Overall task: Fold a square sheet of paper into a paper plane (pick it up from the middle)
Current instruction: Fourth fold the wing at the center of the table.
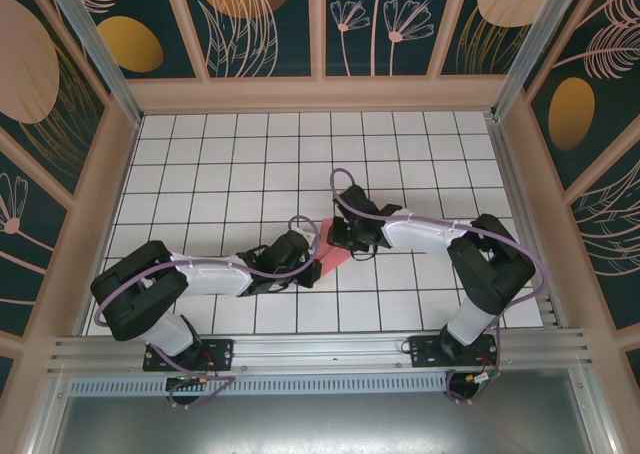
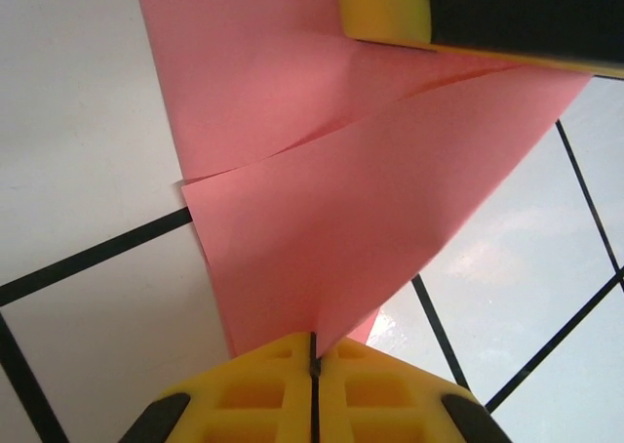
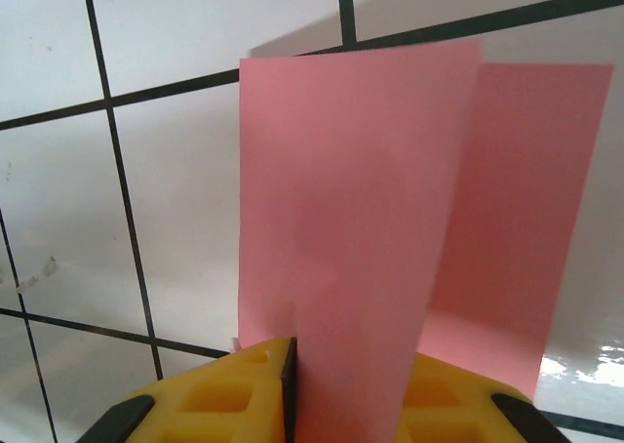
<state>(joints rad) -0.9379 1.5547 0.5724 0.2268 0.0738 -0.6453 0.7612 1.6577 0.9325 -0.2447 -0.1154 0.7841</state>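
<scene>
Sheet of paper (image 1: 335,262), partly folded, sat mid-table between the two arms. Left gripper (image 2: 314,350) was closed on one folded edge. Right gripper (image 3: 290,357) was part open around an upright flap from the opposite side. Both were equally near, fingertips almost meeting. Nothing else stood on the gridded table (image 1: 250,154) nearby.

White grid-tiled table (image 1: 200,154); the pink paper (image 1: 333,259) possibly rests on it.

A robotics lab test cell: aluminium posts (image 1: 92,49) and leaf-printed wall panels (image 1: 265,24) enclose a white grid-tiled table (image 1: 250,144), with the left arm (image 1: 210,274) and right arm (image 1: 430,234) bolted to a metal rail (image 1: 320,352) at its near edge.
</scene>
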